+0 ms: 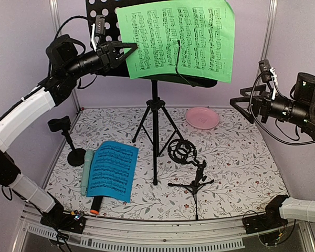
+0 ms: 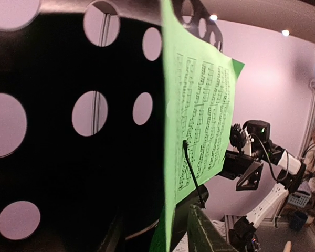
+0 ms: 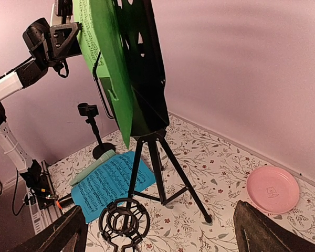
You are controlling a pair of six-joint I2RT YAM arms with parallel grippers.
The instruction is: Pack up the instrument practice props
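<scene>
**1. Position.** Your left gripper [image 1: 132,50] was raised at the left edge of the green music sheet [image 1: 176,39]. The sheet lay against the black perforated rack [image 1: 102,13], high on its tripod legs [image 1: 155,131]. In the left wrist view the sheet's edge ran between the fingers [image 2: 210,233], which stood apart. No pad visibly pressed the paper. You could not tell whether the far finger sat behind the rack panel as well.

**2. Other arm.** Your right gripper [image 1: 240,104] hung well apart to the right, jaws spread wide and empty.

**3. Handling.**
- You should have treated the green music sheet as light, thin and floppy. A hard pinch would likely crease it, and a sharp pull could tear it.
- A thin wire retainer [image 1: 179,58] crossed the sheet's face.
- The best hold was probably on the left margin at mid-height, gripping paper only. From there the sheet could be eased clear of the wire rather than dragged against it.
- The rack looked top-heavy on its narrow legs, so a sideways tug risked tipping it.

**4. Remaining props.**
- The blue music sheet [image 1: 113,170] lay flat on the table.
- The mint-green microphone [image 1: 87,170] touched the blue sheet's left edge.
- The black microphone [image 1: 96,206] lay partly beneath the blue sheet.
- The round-base mic support [image 1: 68,139] stood to the left.
- The ring-cradle mic support [image 1: 186,157] stood just right of the legs.
</scene>
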